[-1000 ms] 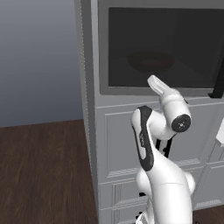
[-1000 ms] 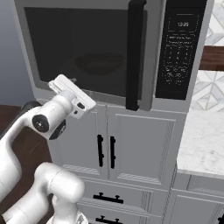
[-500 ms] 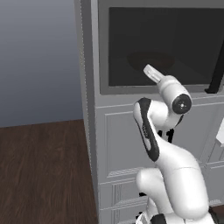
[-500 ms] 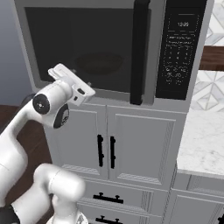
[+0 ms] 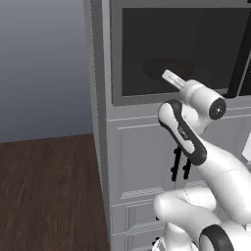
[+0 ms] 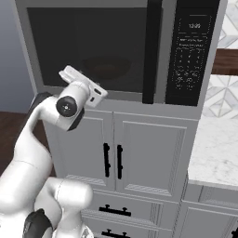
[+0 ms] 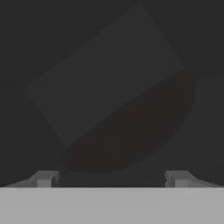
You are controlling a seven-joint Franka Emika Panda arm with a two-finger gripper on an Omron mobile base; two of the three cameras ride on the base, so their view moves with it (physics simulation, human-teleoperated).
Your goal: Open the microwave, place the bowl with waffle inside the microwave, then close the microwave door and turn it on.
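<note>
The microwave (image 6: 116, 51) fills my upper view, its microwave door (image 5: 176, 51) shut. Behind the dark glass, the bowl (image 6: 106, 66) sits at twelve o'clock from my gripper (image 7: 111, 178), jaws wide and empty. It's probably light, rigid and smooth, so I'd take it by the rim.

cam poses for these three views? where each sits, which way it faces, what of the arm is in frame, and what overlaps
Left base view: behind the arm's left, facing the closed microwave door; arm at lower right.
Right base view: behind its right, facing the microwave and keypad; arm at lower left.
Hand view: on the hand, close against the door's dark glass, dim bowl behind; fingertips apart.
Shared: both base views show door, handle and bowl.
</note>
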